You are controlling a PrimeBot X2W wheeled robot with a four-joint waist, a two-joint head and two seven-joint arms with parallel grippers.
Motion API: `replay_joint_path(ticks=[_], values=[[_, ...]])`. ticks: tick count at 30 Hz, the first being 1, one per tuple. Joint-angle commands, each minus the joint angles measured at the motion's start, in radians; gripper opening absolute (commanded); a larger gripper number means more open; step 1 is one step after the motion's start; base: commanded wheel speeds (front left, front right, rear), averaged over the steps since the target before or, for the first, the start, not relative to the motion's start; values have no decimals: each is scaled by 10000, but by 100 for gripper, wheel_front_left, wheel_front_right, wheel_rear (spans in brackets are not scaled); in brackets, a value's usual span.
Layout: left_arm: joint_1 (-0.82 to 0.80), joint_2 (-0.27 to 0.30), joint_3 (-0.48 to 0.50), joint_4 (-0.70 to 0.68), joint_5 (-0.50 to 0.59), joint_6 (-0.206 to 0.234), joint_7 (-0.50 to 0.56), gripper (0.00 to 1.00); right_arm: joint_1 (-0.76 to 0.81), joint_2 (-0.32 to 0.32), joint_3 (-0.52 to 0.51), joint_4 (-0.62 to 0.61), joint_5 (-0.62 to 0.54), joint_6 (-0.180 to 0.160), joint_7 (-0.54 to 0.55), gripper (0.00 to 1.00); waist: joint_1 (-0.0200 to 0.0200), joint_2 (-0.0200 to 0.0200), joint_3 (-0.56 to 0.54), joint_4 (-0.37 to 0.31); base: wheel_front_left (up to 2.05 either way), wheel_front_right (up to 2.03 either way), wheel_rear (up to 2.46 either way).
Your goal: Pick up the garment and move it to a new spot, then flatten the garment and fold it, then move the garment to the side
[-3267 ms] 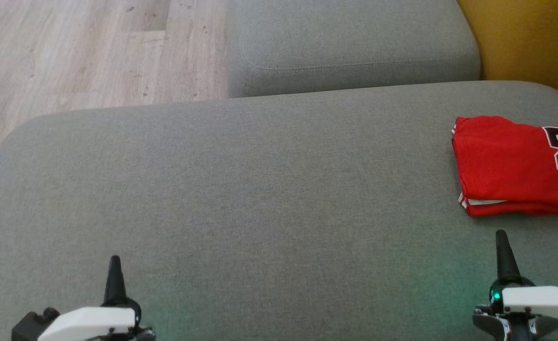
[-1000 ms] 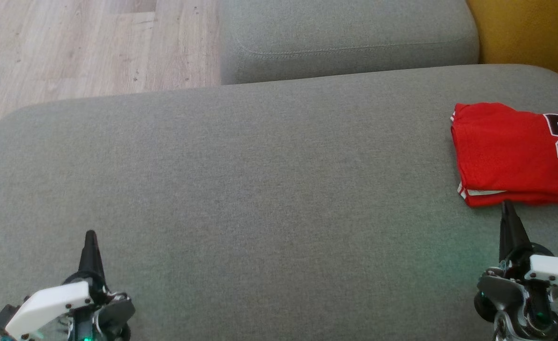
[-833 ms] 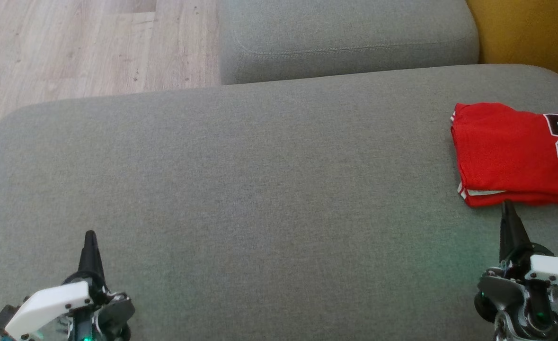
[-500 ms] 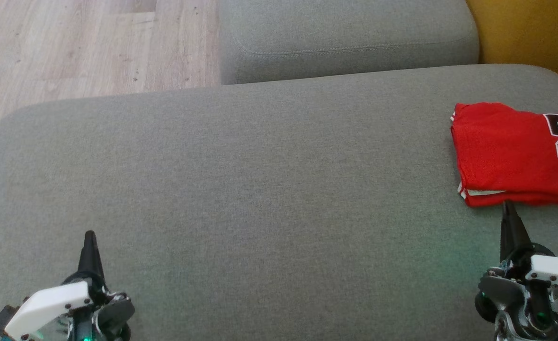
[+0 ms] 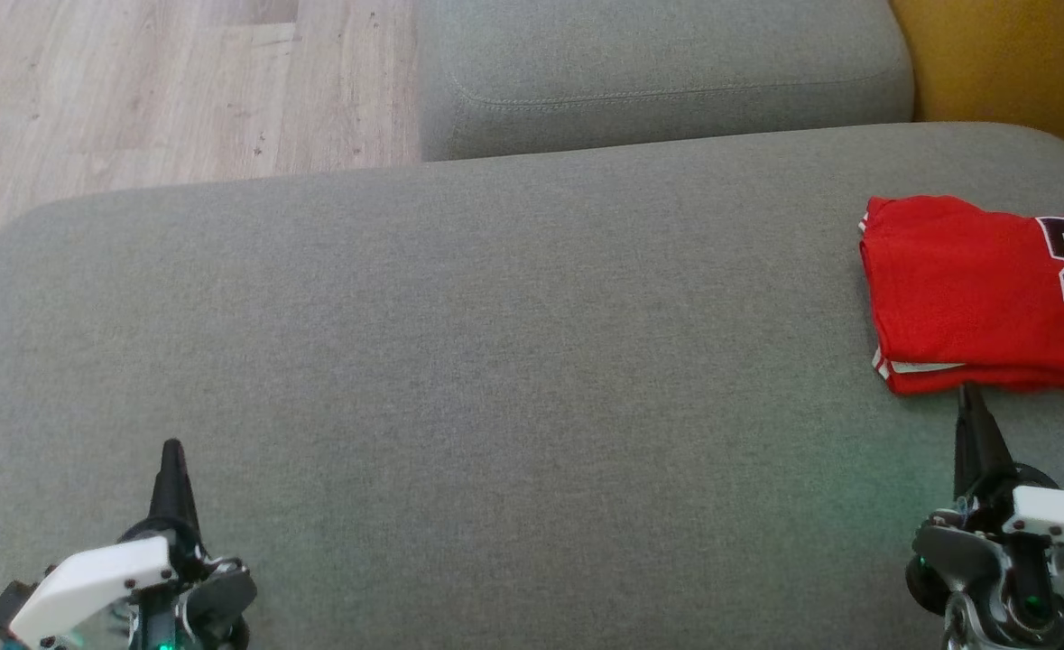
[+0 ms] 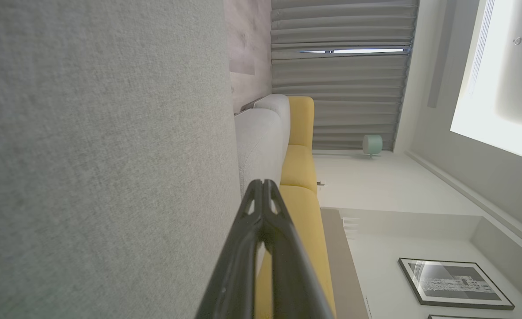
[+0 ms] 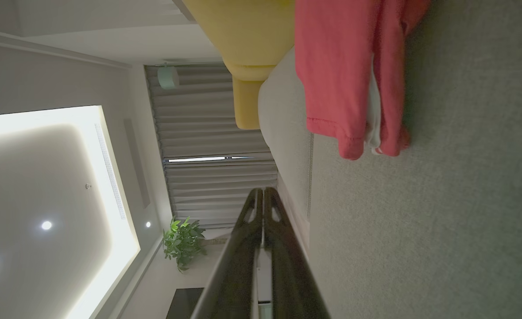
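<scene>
Closed, holding nothing: left gripper (image 5: 171, 449), right gripper (image 5: 966, 392). Folded shirt (image 5: 965, 289) just beyond right tips, seemingly done; withdraw straight back, no snagging.

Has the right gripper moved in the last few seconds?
Yes. The right gripper has advanced toward the folded red jersey: the strip of grey cushion between them has narrowed.
</scene>
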Motion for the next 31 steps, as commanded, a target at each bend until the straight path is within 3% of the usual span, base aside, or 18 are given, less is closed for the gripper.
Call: replay_joint_path(ticks=[1,31], values=[[-499,67,346,-280,107,-67,62,0,-512,-113,175,-313,-65,79,51,0,0,0,0,0,0,0,0],[-504,24,407,-277,157,-67,111,0,-516,-82,131,-311,-101,79,86,0,0,0,0,0,0,0,0]])
